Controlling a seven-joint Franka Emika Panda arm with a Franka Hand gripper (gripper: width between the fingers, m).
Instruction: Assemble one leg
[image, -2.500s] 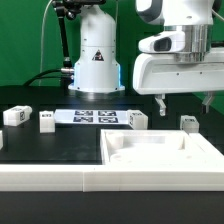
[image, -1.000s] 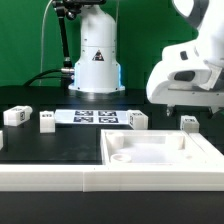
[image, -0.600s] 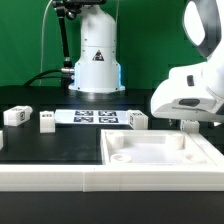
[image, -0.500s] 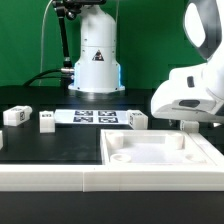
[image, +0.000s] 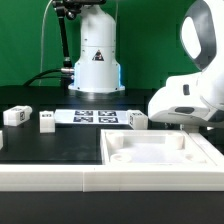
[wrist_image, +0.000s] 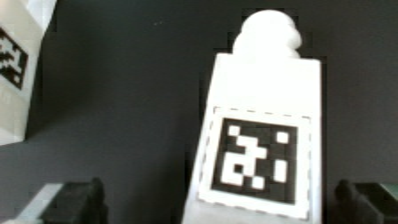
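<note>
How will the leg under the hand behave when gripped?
Leg looks like rigid moulded plastic: probably stiff and light. Boxy and straight-edged, it likely won't roll between the open hand. The smooth surface might slip a little.

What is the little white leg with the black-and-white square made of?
The leg looks like white plastic: smooth, matte, evenly coloured, with a moulded rounded peg on one end. Its tag seems to be a flat printed sticker, maybe paper.

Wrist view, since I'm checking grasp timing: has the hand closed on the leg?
No, the hand is open: dark table shows between the leg and the fingers on either side of it.
</note>
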